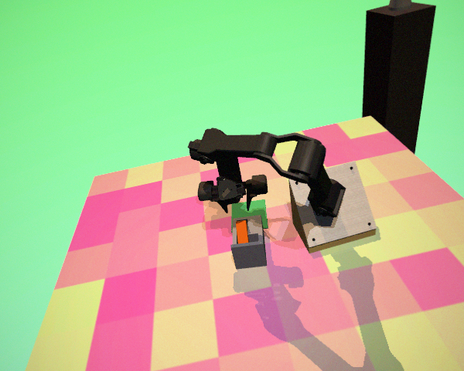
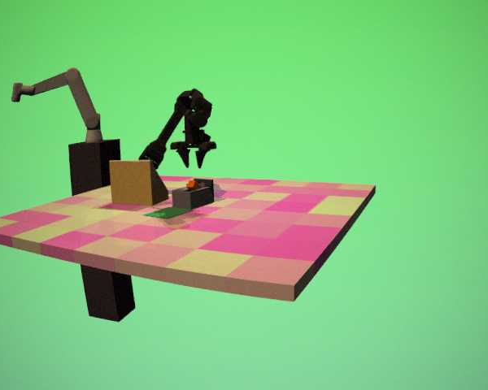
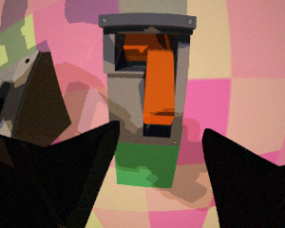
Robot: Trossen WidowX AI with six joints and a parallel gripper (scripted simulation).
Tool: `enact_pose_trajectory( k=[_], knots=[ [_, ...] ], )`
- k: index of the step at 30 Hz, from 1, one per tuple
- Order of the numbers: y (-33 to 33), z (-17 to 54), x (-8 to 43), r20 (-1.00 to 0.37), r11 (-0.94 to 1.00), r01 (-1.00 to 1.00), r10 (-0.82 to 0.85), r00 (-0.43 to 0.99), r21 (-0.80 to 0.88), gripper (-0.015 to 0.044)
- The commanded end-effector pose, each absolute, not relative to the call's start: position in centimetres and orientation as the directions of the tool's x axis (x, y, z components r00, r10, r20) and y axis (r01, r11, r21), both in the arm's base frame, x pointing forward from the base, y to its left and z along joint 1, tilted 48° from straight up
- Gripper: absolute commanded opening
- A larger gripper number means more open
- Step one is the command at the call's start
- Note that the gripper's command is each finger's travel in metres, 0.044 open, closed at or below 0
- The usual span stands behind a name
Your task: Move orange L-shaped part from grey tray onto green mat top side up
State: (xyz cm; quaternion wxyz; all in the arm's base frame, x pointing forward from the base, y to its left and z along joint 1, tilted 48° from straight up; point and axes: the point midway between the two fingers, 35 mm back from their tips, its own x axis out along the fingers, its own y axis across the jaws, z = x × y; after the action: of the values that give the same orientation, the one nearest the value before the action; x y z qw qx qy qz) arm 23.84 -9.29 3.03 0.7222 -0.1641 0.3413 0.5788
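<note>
Right now the orange part (image 3: 158,86) sits in the grey tray (image 3: 122,95), w/ one end tipped up out of the pocket, as the exterior view shows (image 2: 192,184). Its long axis runs along the tray's length, pointing toward the green mat (image 3: 144,165), which touches the tray's end. Gripper (image 2: 192,162) hangs above, well apart from the part, fingers spread and holding nothing. In the wrist view the part lies ahead of and between the fingertips, w/ its long axis running straight away from the claw. Judging by that, next move needs a descent plus a shift toward the raised end. Hard to make out: which end carries the L foot, and how steep the tilt is; shadow muddies the pocket.
</note>
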Motion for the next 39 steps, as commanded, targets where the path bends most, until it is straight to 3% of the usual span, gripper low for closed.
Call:
enact_pose_trajectory(
  k=[1,39],
  knots=[
    [-8.6,2.2,23.9,-0.684,0.253,-0.958,0.724,0.093,0.138,0.028],
    [-3.7,-2.3,24.5,-0.681,0.253,-0.958,0.726,0.094,0.137,0.028]
  ],
)
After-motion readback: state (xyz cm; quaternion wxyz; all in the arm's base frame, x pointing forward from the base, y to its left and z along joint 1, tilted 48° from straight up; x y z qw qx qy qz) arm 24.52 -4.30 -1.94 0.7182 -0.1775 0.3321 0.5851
